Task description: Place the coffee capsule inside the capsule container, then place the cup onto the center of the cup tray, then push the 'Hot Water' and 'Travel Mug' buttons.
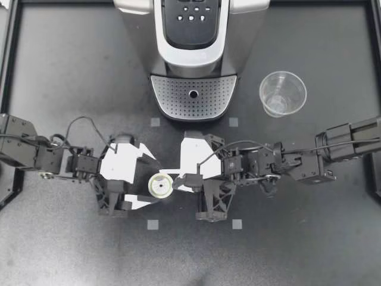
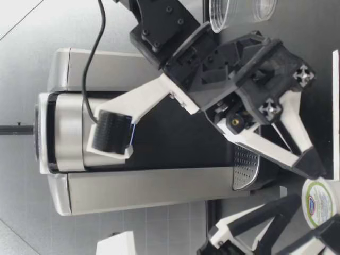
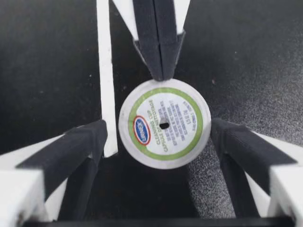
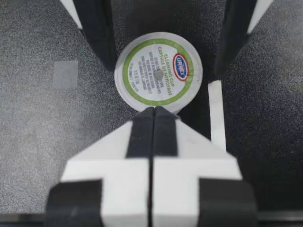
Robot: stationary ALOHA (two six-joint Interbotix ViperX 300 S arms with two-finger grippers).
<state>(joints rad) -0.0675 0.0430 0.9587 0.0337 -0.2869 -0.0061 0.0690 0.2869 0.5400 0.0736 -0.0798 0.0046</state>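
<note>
The coffee capsule [image 1: 161, 185], white with a green-ringed foil lid, stands on the black table in front of the coffee machine [image 1: 191, 53]. My left gripper [image 1: 156, 181] is open, with one finger on each side of the capsule. My right gripper [image 1: 177, 180] is shut, and its joined tip touches the capsule's rim from the opposite side. In the left wrist view the capsule [image 3: 164, 124] lies between the open fingers [image 3: 80, 149], with the right gripper [image 3: 160, 75] ahead of it. In the right wrist view the shut tip [image 4: 153, 109] meets the capsule [image 4: 157, 71]. The clear cup [image 1: 282, 93] stands to the right of the machine.
The machine's perforated cup tray [image 1: 193, 95] faces the grippers, and its button panel [image 1: 193, 13] is on top. Small grey squares [image 1: 153, 224] mark the table. In the low view the right gripper [image 2: 313, 167] stands beside the capsule [image 2: 320, 202], in front of the machine [image 2: 133, 159].
</note>
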